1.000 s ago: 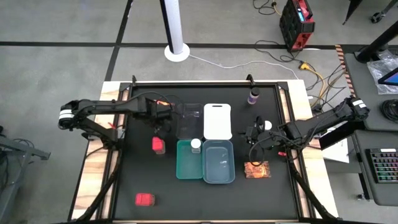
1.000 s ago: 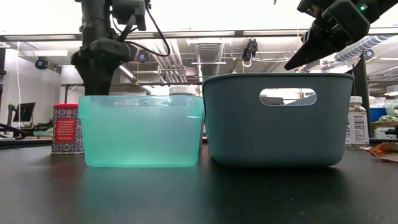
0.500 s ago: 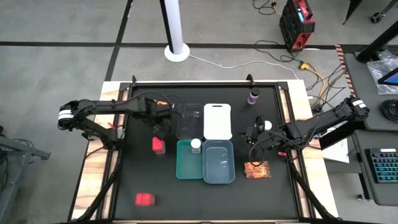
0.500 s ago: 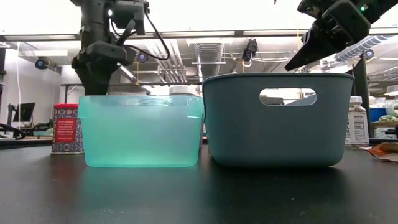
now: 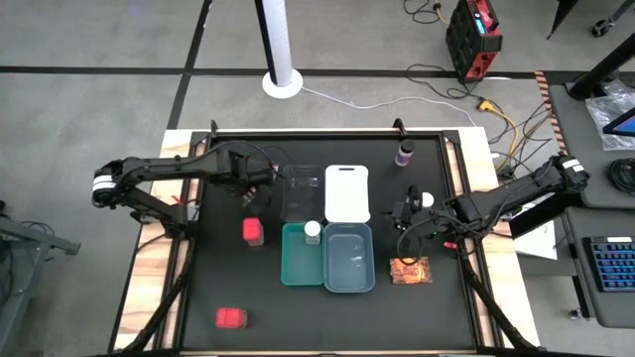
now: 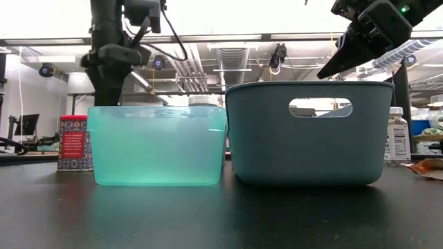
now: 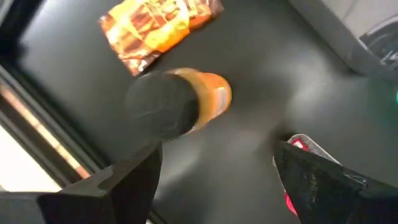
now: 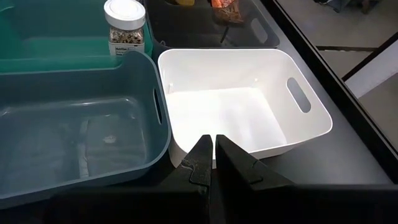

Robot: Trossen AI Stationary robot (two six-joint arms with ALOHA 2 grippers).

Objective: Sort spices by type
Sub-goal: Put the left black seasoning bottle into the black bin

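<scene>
Spices sat scattered over the black table, and one jar stood in the teal tray. The grey-blue tray touched its right side, with the clear tray and white tray just behind the pair. My left hand hung behind and left of the teal tray, fingers spread wide and gripping nothing, with the brown-capped bottle beneath them. My right hand hovered right of the grey-blue tray, pinched shut and empty.

One red box stood just left of the teal tray; the other lay well in front-left. One white-capped jar stood inside the teal tray's back right corner; the second stood beside my right hand. The purple bottle stood far back right. One packet lay right of the grey-blue tray, another just past the brown-capped bottle.
</scene>
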